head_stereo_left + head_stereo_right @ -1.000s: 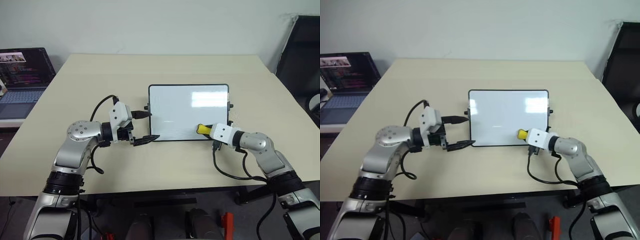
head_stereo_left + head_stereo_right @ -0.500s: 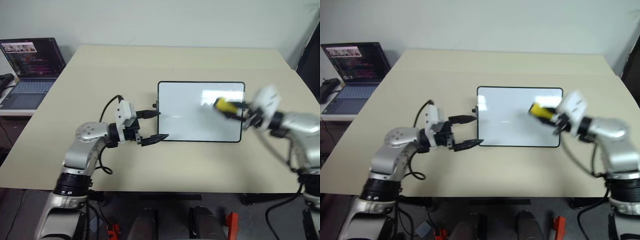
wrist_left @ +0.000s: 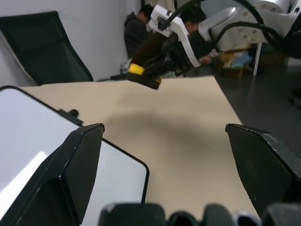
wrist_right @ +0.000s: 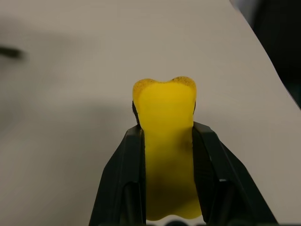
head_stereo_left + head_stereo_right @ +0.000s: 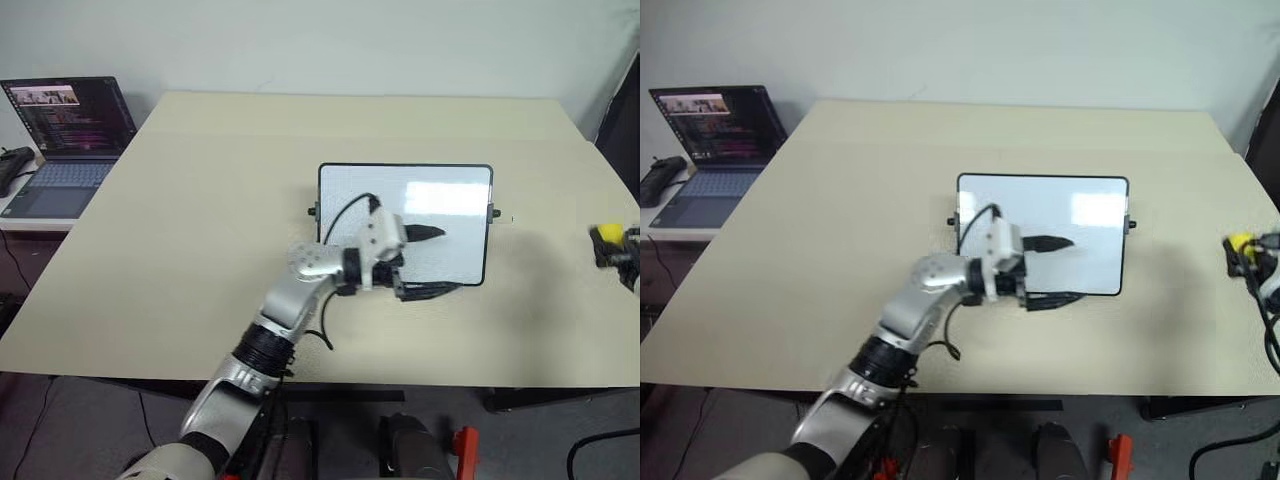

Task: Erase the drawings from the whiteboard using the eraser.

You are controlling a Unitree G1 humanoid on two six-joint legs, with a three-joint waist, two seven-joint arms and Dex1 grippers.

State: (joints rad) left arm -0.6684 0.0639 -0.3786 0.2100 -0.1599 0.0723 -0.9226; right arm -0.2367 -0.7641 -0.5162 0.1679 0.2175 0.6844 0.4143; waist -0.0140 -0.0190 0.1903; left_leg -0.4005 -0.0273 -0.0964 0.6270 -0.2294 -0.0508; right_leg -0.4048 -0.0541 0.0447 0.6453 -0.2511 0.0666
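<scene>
whiteboard (image 5: 455, 205): white, glossy, thin black frame with rounded corners — stands propped up at mid-counter (image 5: 200, 260), long side across
board surface: no marks visible on the part in view
eraser (image 4: 165, 141): small yellow block — pinched between the right tool (image 4: 165, 141) fingers, above the counter's right edge, well apart from the whiteboard

Your left arm reaches across in front of you, wrist about level, left gripper (image 5: 432, 262) pointing toward your right with both black fingers spread wide, nothing between them. Your right arm is swung far out to your right; right gripper (image 4: 165, 141) is clamped tight, its two fingers pinching the yellow eraser (image 4: 164, 117) from both sides.
</scene>
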